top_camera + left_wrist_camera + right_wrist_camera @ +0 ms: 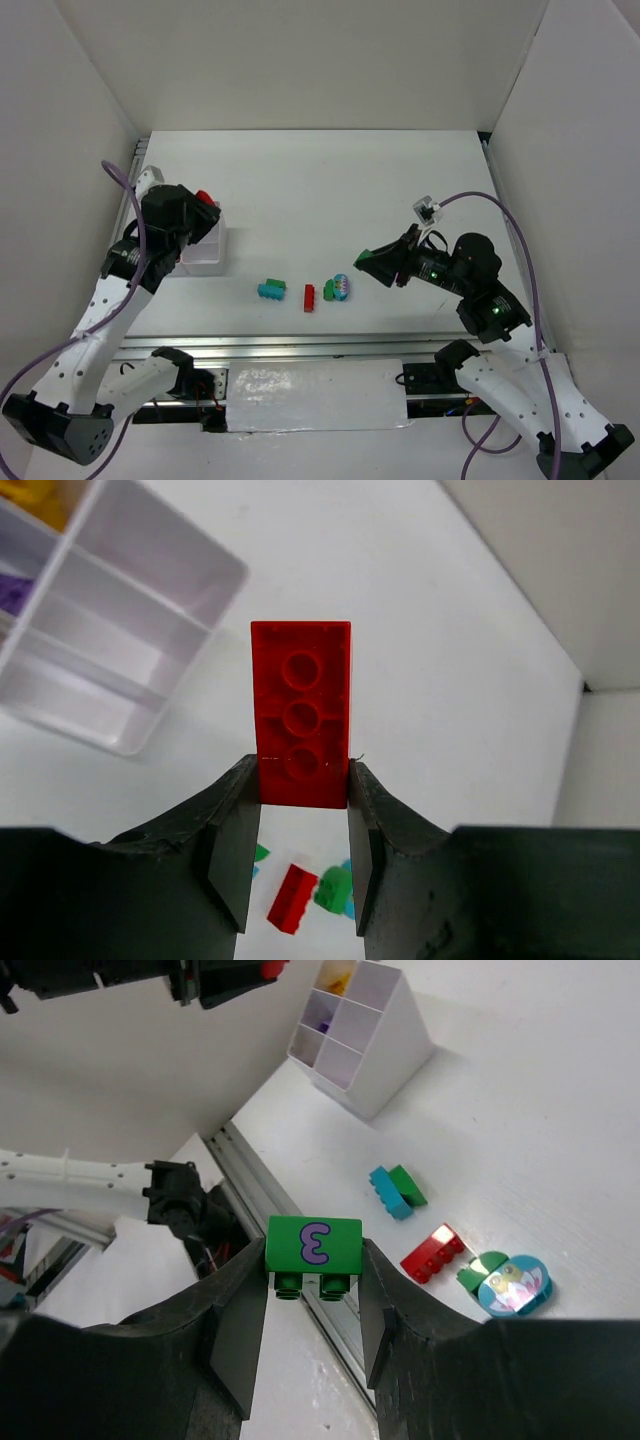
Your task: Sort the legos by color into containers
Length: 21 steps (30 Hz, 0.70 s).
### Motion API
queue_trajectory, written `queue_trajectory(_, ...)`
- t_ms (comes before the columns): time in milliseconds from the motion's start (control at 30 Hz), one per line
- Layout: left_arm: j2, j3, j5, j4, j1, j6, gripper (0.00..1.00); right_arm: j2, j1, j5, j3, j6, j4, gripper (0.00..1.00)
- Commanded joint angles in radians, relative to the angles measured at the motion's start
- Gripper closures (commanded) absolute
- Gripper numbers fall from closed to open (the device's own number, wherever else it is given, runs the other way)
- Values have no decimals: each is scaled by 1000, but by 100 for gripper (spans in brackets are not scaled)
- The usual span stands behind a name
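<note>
1. The white tabletop [330,190] carries everything, and a metal rail [300,345] runs along its near edge.
2. A white organiser tray [205,262] stands near the left edge.
3. Toward the near middle, a teal brick [268,291] and a green brick [277,284] lie touching.
4. Right of them, a small red brick [309,297] lies apart.
5. Just beyond it, a second green brick [329,291] touches a teal oval piece [342,287].
</note>
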Motion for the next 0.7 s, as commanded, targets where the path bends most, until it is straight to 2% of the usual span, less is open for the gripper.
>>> queue_trajectory(0,46,15,-169,-122,32,-124,100,5,-5,82,53,8,-47,100)
queue_trajectory(233,196,79,-206,-112,94,-187,100,8,-5,104,54,-4,-75,100)
queue_trajectory(400,258,70,-210,-92,153,-245,100,10,-5,116,51,-17,-92,100)
queue_trajectory(667,310,2,-101,55,209,-265,98,34,-6,94,54,-23,-81,100)
